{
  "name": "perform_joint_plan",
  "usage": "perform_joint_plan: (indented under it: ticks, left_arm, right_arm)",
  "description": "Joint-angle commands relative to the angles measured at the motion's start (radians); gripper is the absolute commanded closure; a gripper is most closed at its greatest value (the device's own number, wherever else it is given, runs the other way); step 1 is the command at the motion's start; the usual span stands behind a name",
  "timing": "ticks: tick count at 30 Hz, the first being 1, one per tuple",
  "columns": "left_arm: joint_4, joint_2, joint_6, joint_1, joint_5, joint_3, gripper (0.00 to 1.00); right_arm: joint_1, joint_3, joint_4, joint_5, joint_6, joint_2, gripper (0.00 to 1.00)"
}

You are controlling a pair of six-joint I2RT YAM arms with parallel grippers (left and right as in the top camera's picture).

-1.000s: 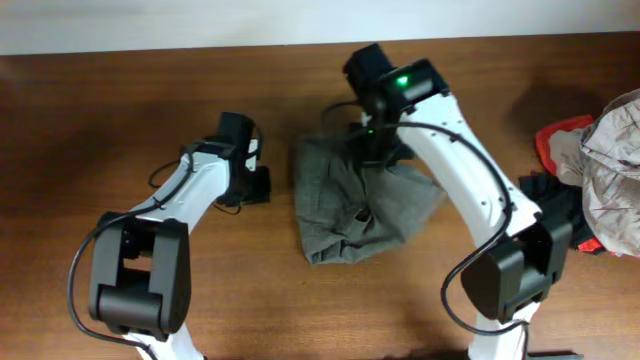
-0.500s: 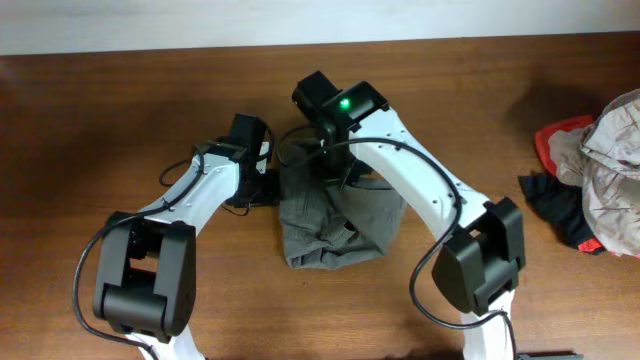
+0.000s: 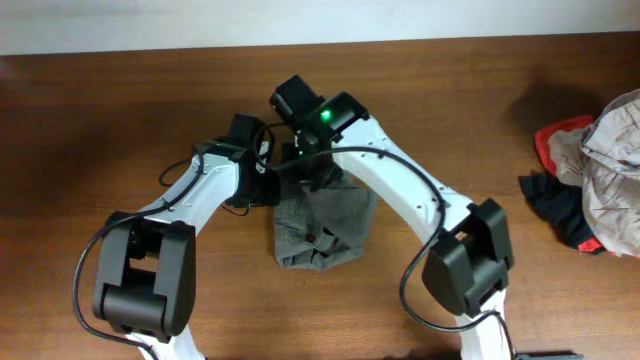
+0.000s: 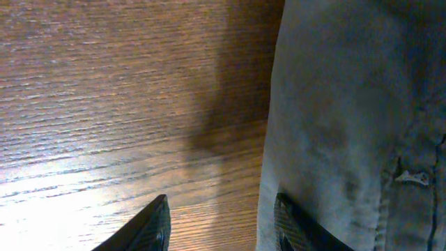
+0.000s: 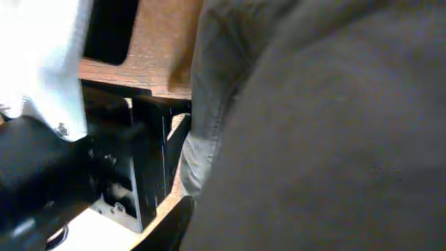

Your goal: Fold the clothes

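grey garment — soft, light, limp; best taken at its 9 o'clock hem. left gripper spread, empty, beside that hem. right gripper buried in cloth — grip indeterminable.

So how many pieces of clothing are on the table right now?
4 visible: a grey garment at centre, and at the right edge a red piece, a black piece and a pale crumpled piece. More may be hidden beneath those three.

Matt grey cloth garment, grained wooden table
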Motion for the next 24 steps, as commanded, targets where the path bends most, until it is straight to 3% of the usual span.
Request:
perform_joint_plan:
  ticks: [1,7,10,16,17,21,24]
  left_arm:
    - [0.0,0.006,0.017,-0.002,0.008,-0.001,0.52]
    - [-0.046,0.002,0.017,0.005,-0.021,0.002,0.55]
    - [-0.1,-0.014,0.017,0.011,-0.073,0.005,0.56]
    - [-0.201,-0.166,0.016,0.055,-0.139,0.018,0.56]
    - [-0.217,-0.206,0.016,0.067,-0.149,0.022,0.56]
    - [-0.268,-0.393,0.016,0.117,-0.172,0.04,0.55]
    - [-0.267,-0.512,0.016,0.124,-0.172,0.04,0.55]
  right_arm:
    - [0.022,0.01,0.014,-0.052,0.049,0.065,0.71]
    - [0.025,0.01,0.032,-0.071,0.049,0.134,0.6]
    - [0.025,0.01,0.042,-0.063,0.048,0.145,0.4]
    - [0.032,0.007,0.077,-0.035,0.05,0.184,0.35]
    - [0.032,0.007,0.081,-0.034,0.057,0.187,0.38]
    - [0.039,0.007,0.111,-0.032,0.064,0.227,0.93]
    - [0.056,0.007,0.126,0.005,0.064,0.266,0.96]
